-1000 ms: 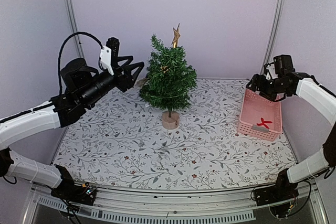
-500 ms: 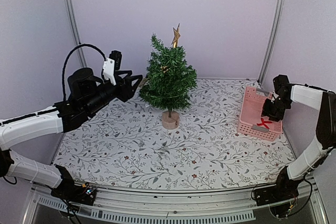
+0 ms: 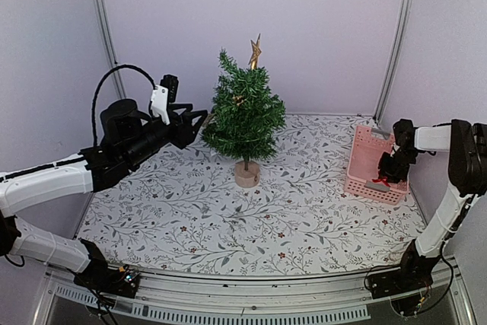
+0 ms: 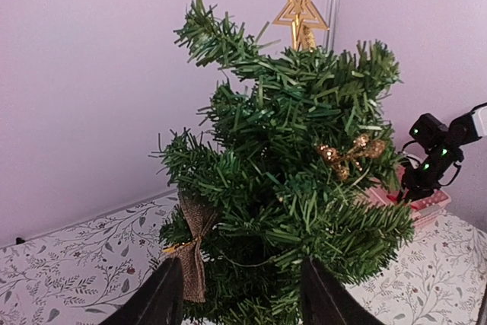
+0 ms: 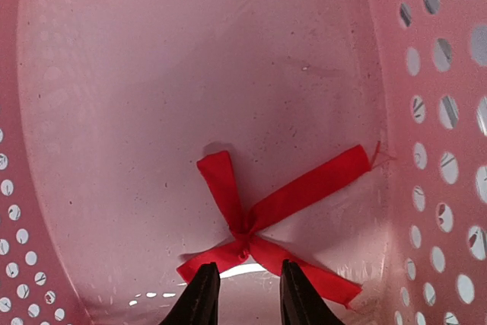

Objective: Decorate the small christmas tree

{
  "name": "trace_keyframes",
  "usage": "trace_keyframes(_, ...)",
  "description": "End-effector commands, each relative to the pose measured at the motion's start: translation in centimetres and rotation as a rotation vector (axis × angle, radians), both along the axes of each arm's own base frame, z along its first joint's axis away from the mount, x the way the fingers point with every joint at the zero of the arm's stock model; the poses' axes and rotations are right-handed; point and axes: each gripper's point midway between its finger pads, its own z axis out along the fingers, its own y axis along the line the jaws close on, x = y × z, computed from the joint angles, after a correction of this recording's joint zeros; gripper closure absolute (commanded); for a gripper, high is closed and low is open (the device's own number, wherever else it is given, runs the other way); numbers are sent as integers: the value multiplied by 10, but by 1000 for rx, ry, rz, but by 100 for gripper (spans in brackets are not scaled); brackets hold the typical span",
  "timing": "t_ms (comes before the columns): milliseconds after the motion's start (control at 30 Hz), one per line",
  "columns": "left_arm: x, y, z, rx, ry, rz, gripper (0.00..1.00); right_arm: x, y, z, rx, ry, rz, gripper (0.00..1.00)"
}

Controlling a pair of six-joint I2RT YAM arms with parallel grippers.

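Lilac walls [image 3: 304, 28], leaf-print tabletop [image 3: 190, 211]; left hand [image 4: 242, 264] released, right hand [image 5: 247, 266] over bow [image 5: 247, 226], grip unclear.

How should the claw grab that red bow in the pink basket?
Pinch the knot of the bow, coming straight down from above. It lies flat on the basket floor with its tails spread in an X, so the knot looks like the thickest bit, and the walls block the sides.

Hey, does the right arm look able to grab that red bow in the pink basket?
Probably yes: the right gripper sits just over the red bow inside the pink basket, nothing between them.
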Motion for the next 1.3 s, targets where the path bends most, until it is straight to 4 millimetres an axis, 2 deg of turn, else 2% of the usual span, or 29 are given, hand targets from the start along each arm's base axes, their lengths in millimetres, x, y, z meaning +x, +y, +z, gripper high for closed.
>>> trace_keyframes(0,6,4,-7,9,6,20,47,13,5,-10,49,-18,5,70)
trace_keyframes(200,7,4,-11,17,18,23,47,16,2,-20,39,-8,9,79)
trace_keyframes(400,7,3,-13,32,16,19,47,20,-2,-17,41,-19,11,100)
trace_keyframes(500,9,2,-14,39,17,17,47,21,-1,-8,40,-35,14,100)
trace_keyframes(800,11,-1,-15,41,15,11,47,27,0,45,29,-146,26,100)
trace_keyframes(900,11,-2,-15,39,16,6,47,29,-2,53,18,-163,32,100)
trace_keyframes(933,11,-3,-16,38,17,4,47,30,-2,54,15,-164,35,100)
trace_keyframes(1000,11,-3,-15,36,17,4,47,33,-1,51,21,-149,49,90)
trace_keyframes(1100,12,-3,-15,37,16,3,47,35,3,32,46,-96,68,80)
trace_keyframes(1267,11,-2,-13,33,12,6,47,39,3,13,53,-60,76,77)
